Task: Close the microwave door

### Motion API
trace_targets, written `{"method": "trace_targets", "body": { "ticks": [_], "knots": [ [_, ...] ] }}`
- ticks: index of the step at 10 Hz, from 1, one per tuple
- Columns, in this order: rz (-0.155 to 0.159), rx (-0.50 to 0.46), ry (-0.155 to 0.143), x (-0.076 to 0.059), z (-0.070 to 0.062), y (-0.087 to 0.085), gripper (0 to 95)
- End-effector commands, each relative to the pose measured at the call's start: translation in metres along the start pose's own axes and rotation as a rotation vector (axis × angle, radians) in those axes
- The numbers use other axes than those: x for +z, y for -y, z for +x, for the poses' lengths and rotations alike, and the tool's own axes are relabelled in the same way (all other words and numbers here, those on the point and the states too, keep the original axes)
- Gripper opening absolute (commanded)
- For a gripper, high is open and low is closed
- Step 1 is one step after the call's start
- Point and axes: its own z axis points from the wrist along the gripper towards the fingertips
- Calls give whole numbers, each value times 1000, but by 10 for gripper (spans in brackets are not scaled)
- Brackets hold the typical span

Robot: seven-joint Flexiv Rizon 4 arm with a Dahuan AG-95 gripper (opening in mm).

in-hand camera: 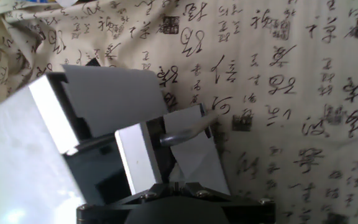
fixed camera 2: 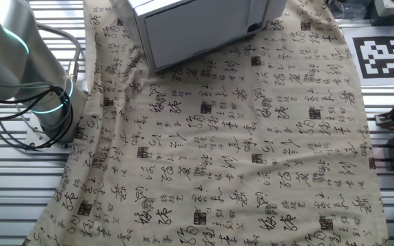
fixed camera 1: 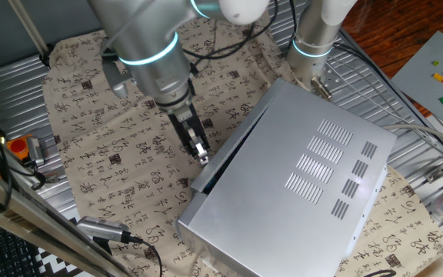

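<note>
The microwave is a large silver box with vent slots, standing on the printed cloth. Its door shows as a thin silver strip along the front left edge, with a narrow dark gap against the casing. In the other fixed view the door face looks flat against the box. My gripper points down right beside the door's outer face near its left end, fingers together and holding nothing. In the hand view the fingers sit next to the microwave's pale corner.
The printed cloth covers the table. An orange object lies at the left edge. A second arm's base stands behind the microwave. A cabled device lies at the front left, and a grey plate with coloured toy bricks lies at the right.
</note>
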Motion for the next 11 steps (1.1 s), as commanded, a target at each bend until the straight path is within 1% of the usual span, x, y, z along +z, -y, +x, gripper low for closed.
{"method": "trace_targets", "body": {
  "ticks": [1, 2, 4, 6, 7, 8, 9, 10, 11],
  "knots": [
    [-2, 17, 6, 4, 3, -7, 0],
    [0, 18, 6, 4, 3, -8, 0],
    [-5, 61, 7, 4, 4, -9, 0],
    [-20, 76, 6, 5, 6, -7, 0],
    [-53, 85, 3, 5, 8, -7, 0],
    [-64, 100, 1, 5, 8, -9, 0],
    [-50, 84, 3, 6, 9, -11, 0],
    [39, -7, 12, 6, 8, -8, 0],
    [123, -76, 12, 5, 6, -3, 0]
  ]
}}
